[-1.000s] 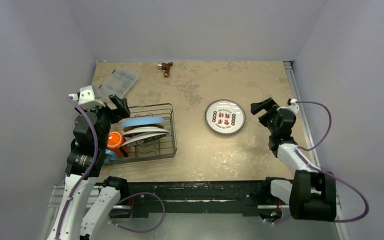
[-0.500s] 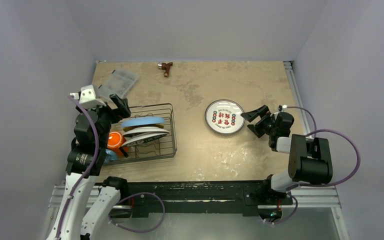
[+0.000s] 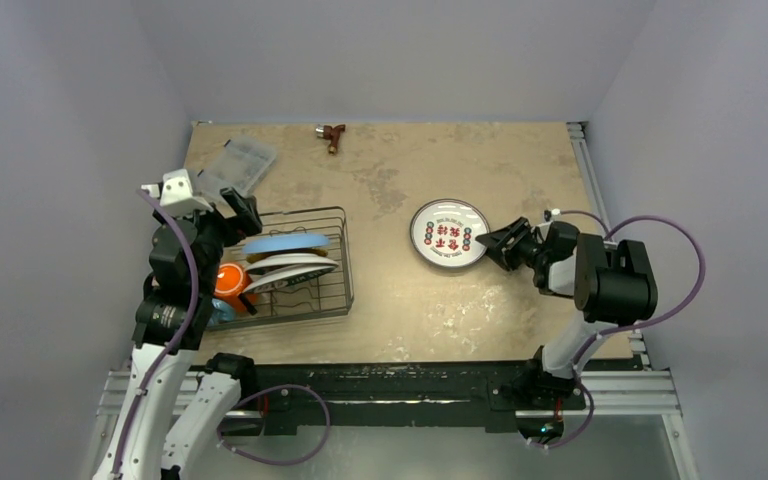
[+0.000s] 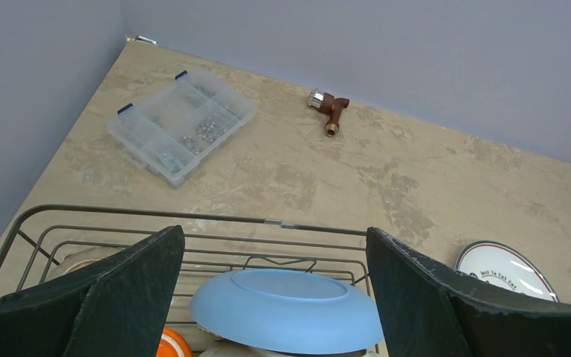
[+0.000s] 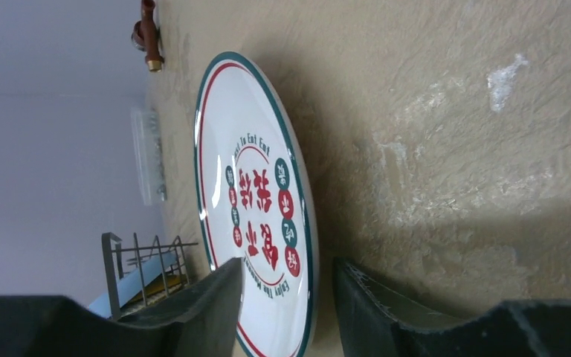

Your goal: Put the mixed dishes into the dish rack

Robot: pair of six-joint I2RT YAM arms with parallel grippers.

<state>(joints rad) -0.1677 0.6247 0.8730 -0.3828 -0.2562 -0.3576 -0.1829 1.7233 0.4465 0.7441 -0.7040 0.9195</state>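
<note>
The white plate with a dark green rim (image 3: 449, 234) lies flat on the table, right of centre. My right gripper (image 3: 487, 240) is low at its right edge. In the right wrist view its jaws straddle the plate's rim (image 5: 256, 201), one finger over the plate's face and the other on the table side, with a gap still showing. The black wire dish rack (image 3: 345, 270) on the left holds the light blue plate (image 3: 282, 241), a white-and-yellow plate (image 3: 290, 265) and the orange mug (image 3: 228, 280). My left gripper (image 3: 238, 208) hovers open above the rack's back edge, over the blue plate (image 4: 290, 309).
A clear compartment box (image 3: 240, 163) sits at the back left corner, behind the rack. A small brown tool (image 3: 333, 134) lies at the back edge of the table. Grey walls close in on three sides.
My right arm swung down and left from the table's right edge to the plate's rim, and its jaws narrowed around the rim. The left arm stayed still.
</note>
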